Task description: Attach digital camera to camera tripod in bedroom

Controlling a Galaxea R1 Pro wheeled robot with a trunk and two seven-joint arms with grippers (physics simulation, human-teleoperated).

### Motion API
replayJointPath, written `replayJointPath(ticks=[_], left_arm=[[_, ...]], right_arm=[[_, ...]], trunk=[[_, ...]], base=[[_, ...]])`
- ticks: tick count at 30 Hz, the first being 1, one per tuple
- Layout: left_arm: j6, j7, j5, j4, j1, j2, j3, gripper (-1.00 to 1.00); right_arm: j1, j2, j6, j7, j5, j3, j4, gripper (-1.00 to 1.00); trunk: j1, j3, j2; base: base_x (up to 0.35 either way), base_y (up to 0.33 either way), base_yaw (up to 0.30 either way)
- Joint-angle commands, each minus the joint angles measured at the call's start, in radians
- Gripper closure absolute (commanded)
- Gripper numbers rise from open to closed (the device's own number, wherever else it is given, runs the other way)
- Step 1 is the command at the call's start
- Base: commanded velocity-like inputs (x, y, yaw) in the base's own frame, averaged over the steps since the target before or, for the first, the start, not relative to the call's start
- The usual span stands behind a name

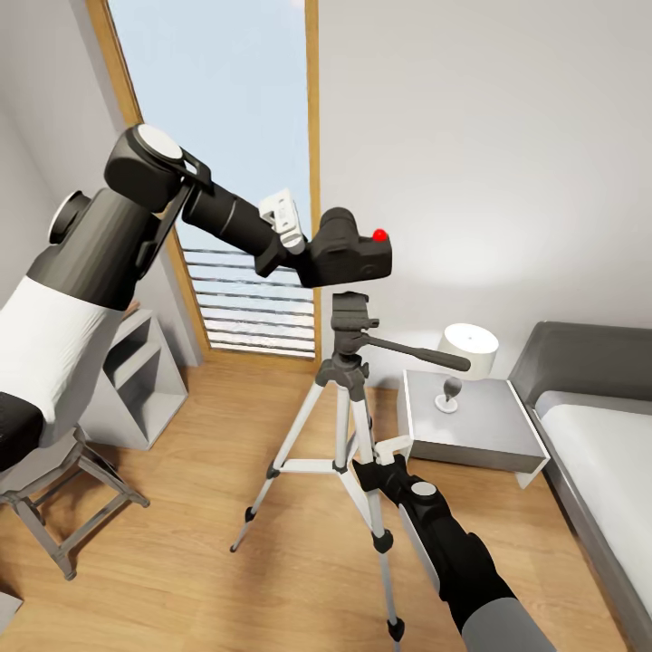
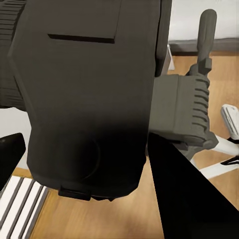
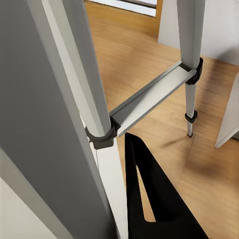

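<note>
Camera item — your left gripper (image 1: pixel 312 258) is clamped on the digital camera (image 1: pixel 355 256), poised just above the camera tripod (image 1: pixel 349 380) head; lower straight down. Right gripper (image 1: pixel 369 473) at a leg — jaws' state unclear.

The left hand (image 1: pixel 319 256) sits behind the digital camera (image 1: pixel 351 255), so its fingers can't be made out. The right hand (image 1: pixel 369 471) is tucked against a camera tripod (image 1: pixel 349 426) leg, grip unclear. The bed (image 1: pixel 602 453) is cut off by the frame edge.
</note>
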Motion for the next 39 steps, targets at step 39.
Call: replayJointPath(ticks=[39], left_arm=[[0.005,-0.009,-0.013,0.025,-0.001,-0.020,-0.016,1.00]], right_arm=[[-0.001,0.000,0.005,0.005,0.005,-0.001,-0.002,1.00]], trunk=[[0.001,-0.002,-0.002]], base=[[0.000,0.000,0.000]])
